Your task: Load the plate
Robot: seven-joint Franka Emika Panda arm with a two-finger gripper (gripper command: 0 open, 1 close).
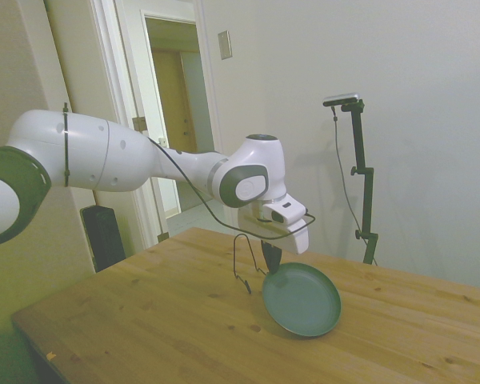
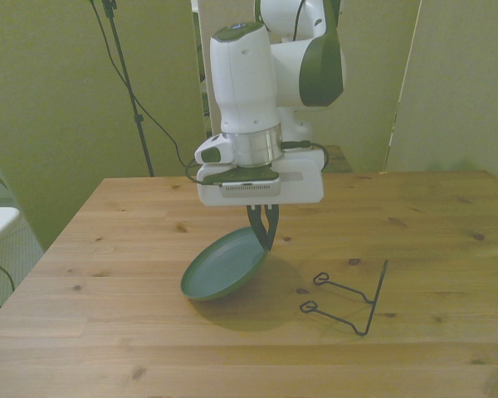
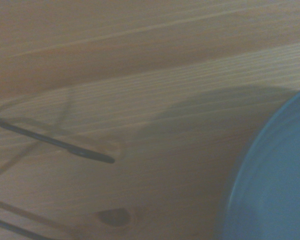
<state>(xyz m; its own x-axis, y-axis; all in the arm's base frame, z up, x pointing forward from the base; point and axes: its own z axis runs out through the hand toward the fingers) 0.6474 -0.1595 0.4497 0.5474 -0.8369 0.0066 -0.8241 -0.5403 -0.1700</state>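
We see the dark two-finger gripper [image 2: 264,230] pointing down from the white arm, its fingers drawn together and pinching the rim of the round dark green plate [image 2: 224,265]. The plate hangs tilted below the gripper, its upper edge caught between the fingers and its lower edge close to the wooden table [image 2: 108,332]; we cannot tell whether that edge touches the wood. In the front view, the thin black wire stand [image 2: 349,300] lies on the table near the gripper, apart from the plate, on the opposite side.

The table is pale knotty plank wood. Behind it we see plain light walls and an open doorway [image 1: 176,120].

The wrist view is blurred: only an arc of the plate [image 3: 275,185] and two wire ends [image 3: 65,146] show.
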